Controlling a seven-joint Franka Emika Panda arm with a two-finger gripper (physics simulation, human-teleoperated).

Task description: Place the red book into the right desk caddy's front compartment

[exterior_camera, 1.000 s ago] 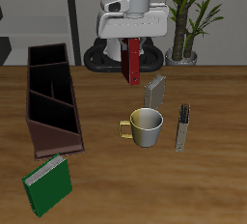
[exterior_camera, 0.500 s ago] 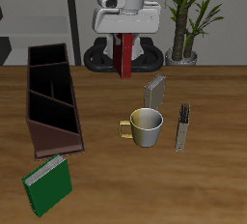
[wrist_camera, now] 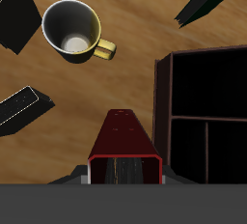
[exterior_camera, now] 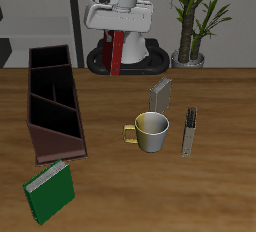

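Note:
The red book [exterior_camera: 117, 54] hangs upright and slightly tilted in the air, held from above by my gripper [exterior_camera: 119, 36] near the back of the table. In the wrist view the red book [wrist_camera: 122, 147] sticks out from between the fingers, end-on. The right desk caddy [exterior_camera: 54, 102], a long dark maroon tray with inner dividers, lies on the table ahead of the book and off to one side; its open compartments [wrist_camera: 206, 107] show beside the book in the wrist view. The book is well above the caddy and not over it.
A white mug with a yellow handle [exterior_camera: 150, 132] stands mid-table. A grey book [exterior_camera: 161, 94] stands behind it and a dark book [exterior_camera: 189, 131] beside it. A green book [exterior_camera: 49, 191] lies near the front edge. A potted plant [exterior_camera: 195, 21] stands at the back.
The gripper has carried the red book upward and sideways toward the caddy's side, away from above the grey book. Nothing else has moved.

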